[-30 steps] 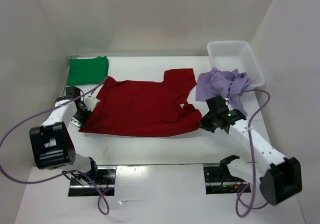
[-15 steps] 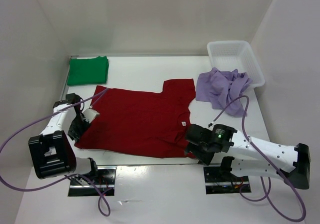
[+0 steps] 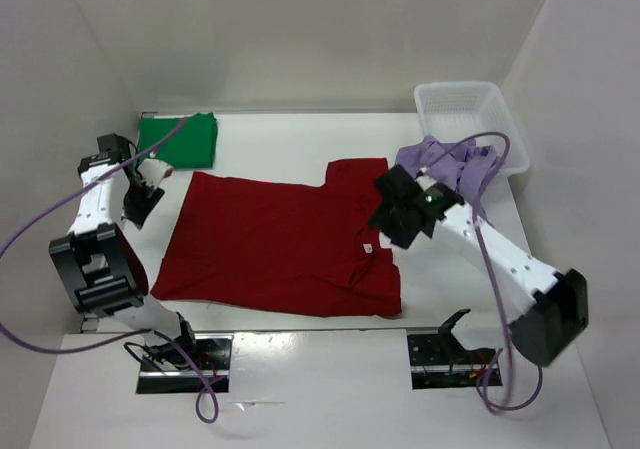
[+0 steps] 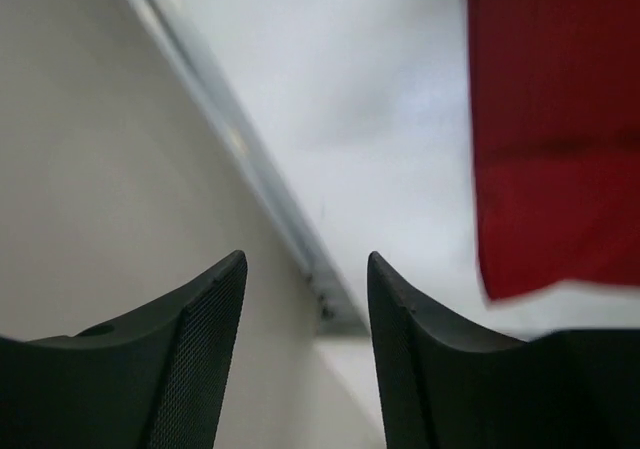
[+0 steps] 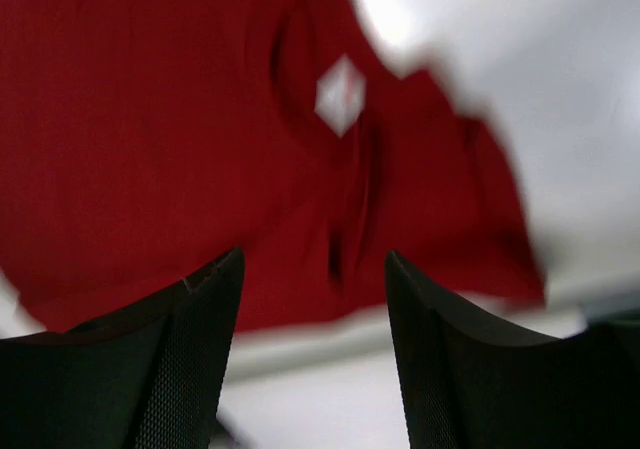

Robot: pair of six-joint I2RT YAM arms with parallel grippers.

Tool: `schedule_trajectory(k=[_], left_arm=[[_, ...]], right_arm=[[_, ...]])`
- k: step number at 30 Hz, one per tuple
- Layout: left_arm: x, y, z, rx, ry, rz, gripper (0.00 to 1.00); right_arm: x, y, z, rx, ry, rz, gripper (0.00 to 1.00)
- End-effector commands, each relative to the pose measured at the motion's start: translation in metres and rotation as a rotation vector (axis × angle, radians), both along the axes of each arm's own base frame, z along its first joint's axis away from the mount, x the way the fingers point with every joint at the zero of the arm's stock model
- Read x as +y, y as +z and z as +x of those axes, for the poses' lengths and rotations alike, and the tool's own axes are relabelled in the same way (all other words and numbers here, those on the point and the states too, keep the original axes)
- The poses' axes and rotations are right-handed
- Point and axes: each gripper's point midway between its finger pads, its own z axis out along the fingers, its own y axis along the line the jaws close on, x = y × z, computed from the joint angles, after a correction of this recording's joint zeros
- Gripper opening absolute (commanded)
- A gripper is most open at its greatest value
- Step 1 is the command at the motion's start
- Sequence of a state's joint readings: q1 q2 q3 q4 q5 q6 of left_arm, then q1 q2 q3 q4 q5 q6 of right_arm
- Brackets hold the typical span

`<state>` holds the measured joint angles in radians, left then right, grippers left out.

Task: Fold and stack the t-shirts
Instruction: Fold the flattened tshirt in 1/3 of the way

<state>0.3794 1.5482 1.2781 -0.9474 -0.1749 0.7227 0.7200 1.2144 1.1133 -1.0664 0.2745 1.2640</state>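
red shirt (image 3: 270, 244): dark red cloth, spread open and mostly flat across the middle of the table (image 3: 290, 134). the hem is to the left and the neck to the right. one sleeve points far, and the other lies at the near right corner with some wrinkles.
neck label (image 3: 368, 248): small white patch at the collar, on the right side of the red shirt.
right gripper (image 5: 314, 259): raised above the collar end of the red shirt, near its far sleeve. the fingers stand well apart with nothing between them. its wrist view is blurred and shows red cloth and the white label beyond the fingertips.
left gripper (image 4: 305, 261): just off the far left corner of the red shirt, apart from the cloth. the fingers are spread and grip nothing. its wrist view shows bare table, the foot of the left wall (image 4: 110, 169) and a red corner on the right.
lavender shirt (image 3: 422, 159): crumpled heap on the right, just beyond the red shirt's far sleeve and partly behind the right arm (image 3: 500, 259). its far right part reaches the basket's near wall; whether it drapes over the rim cannot be told.
green shirt (image 3: 190, 144): bright green, folded into a neat rectangle in the far left corner of the table. it lies just beyond the left gripper, close to the red shirt's far left corner and well apart from the lavender shirt.
basket (image 3: 458, 86): white plastic lattice, in the far right corner of the table.
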Motion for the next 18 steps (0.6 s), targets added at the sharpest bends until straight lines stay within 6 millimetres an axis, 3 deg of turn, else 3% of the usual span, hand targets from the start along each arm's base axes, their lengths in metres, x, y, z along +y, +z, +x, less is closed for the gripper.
schedule_trajectory(k=[1, 4, 8, 9, 11, 18], left_arm=[[-0.032, -0.031, 0.044, -0.071, 0.026, -0.197, 0.60], [-0.041, -0.052, 0.067, -0.101, 0.061, -0.229, 0.62], [-0.049, -0.074, 0.081, -0.105, 0.094, -0.280, 0.63], [-0.052, -0.078, 0.081, -0.098, 0.100, -0.298, 0.65], [-0.061, -0.082, 0.089, -0.113, 0.078, -0.339, 0.66], [-0.076, -0.107, 0.092, -0.087, 0.068, -0.372, 0.67]], right_arm=[[-0.032, -0.014, 0.089, -0.151, 0.200, -0.154, 0.63], [-0.046, -0.041, 0.120, -0.101, 0.249, -0.247, 0.62], [-0.031, -0.069, 0.155, -0.078, 0.363, -0.259, 0.66], [-0.029, -0.087, 0.155, -0.029, 0.385, -0.264, 0.67], [-0.022, -0.098, 0.159, -0.016, 0.414, -0.243, 0.67], [-0.016, -0.117, 0.152, -0.012, 0.443, -0.188, 0.69]])
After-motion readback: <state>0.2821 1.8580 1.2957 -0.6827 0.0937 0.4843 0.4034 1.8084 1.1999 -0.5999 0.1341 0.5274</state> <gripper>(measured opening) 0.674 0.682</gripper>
